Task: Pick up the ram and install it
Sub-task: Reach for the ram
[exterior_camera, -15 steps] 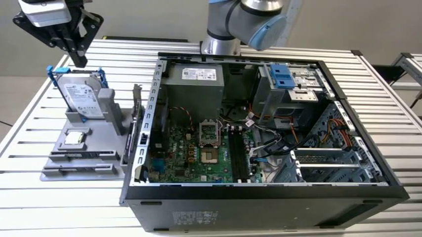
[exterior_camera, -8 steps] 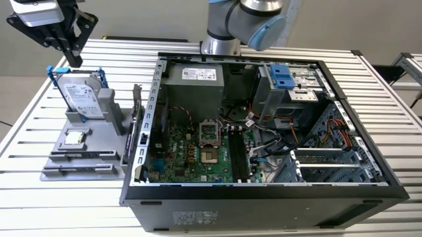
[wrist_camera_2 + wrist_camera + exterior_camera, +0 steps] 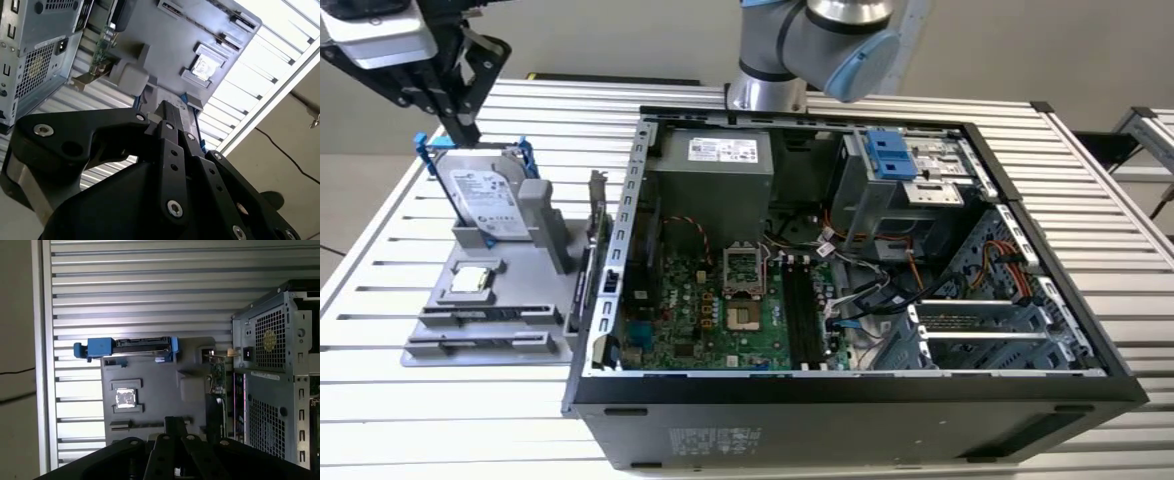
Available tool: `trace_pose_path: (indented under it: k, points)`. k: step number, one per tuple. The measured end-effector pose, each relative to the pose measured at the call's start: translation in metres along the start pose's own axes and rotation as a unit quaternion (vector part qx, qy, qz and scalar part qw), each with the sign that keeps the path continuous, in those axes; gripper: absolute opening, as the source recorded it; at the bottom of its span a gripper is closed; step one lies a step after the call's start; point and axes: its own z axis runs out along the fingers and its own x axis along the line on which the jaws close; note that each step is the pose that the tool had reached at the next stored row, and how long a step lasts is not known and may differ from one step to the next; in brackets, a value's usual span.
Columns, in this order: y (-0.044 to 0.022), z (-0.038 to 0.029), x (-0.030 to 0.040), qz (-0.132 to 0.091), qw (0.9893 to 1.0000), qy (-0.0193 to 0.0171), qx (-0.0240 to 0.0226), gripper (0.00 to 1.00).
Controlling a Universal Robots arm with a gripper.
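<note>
Gripper [image 3: 168, 109], pinched together on nothing, hangs above the blue-framed hard drive [image 3: 487, 200]; the ram [image 3: 491, 313] apparently sits edge-up in the gray fixture [image 3: 534, 330]. Descending off-line could knock the drive.

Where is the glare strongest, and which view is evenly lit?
Second wrist view: the table washes out to white. First wrist view: a bright band lies on the table beside the grey tray. Exterior view: even light, no washed-out area.
</note>
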Motion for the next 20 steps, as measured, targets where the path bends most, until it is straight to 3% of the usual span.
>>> trace_pose_path:
  k: [9, 20]
  points:
    - [-0.0272, -0.0010, 0.0080, 0.000, 1.0000, 0.0000, 0.0000, 0.00]
    - [-0.0586, -0.0018, 0.0109, -0.001, 1.0000, 0.0004, 0.0000, 0.00]
